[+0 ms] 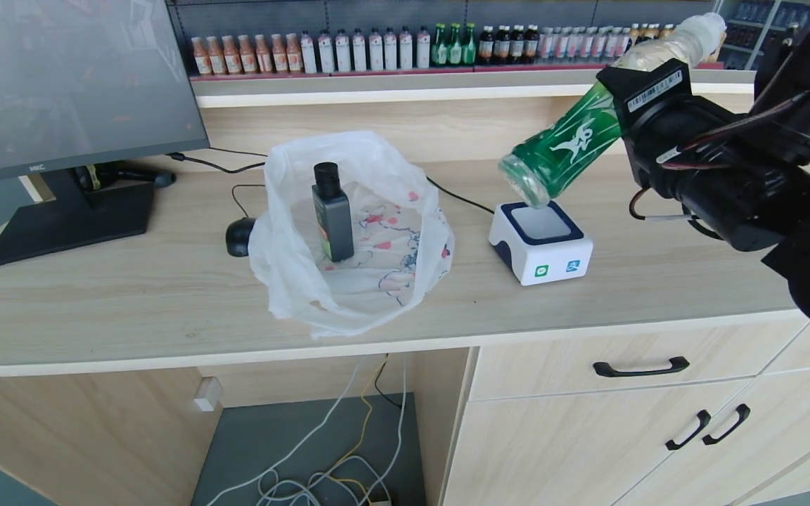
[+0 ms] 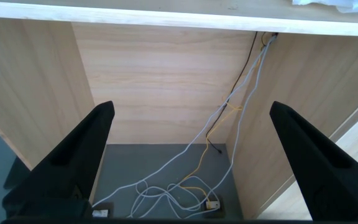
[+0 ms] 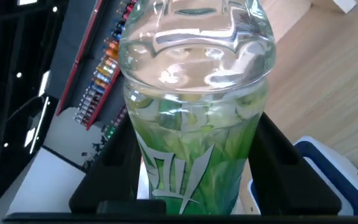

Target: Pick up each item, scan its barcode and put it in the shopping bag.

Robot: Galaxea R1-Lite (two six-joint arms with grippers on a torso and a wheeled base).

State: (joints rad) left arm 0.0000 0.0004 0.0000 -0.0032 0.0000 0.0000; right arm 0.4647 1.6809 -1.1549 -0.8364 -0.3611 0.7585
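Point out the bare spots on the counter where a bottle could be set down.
Widest: the counter front-left, between the monitor base and the shopping bag. Also bare: right of the scanner, below the right gripper holding the green bottle. Crowded: the mouse and cables close by the bag's left side.

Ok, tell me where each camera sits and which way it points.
Head view: high on the robot, facing forward and down at the counter, bag and scanner; the right claw holds a green bottle over it.
Left wrist view: in front of the counter, facing the cables in the open bay; the left claw is spread open.
Right wrist view: looks along the gripped bottle toward the scanner, claw fingers either side.
Shared: head and right wrist views both show bottle and scanner.
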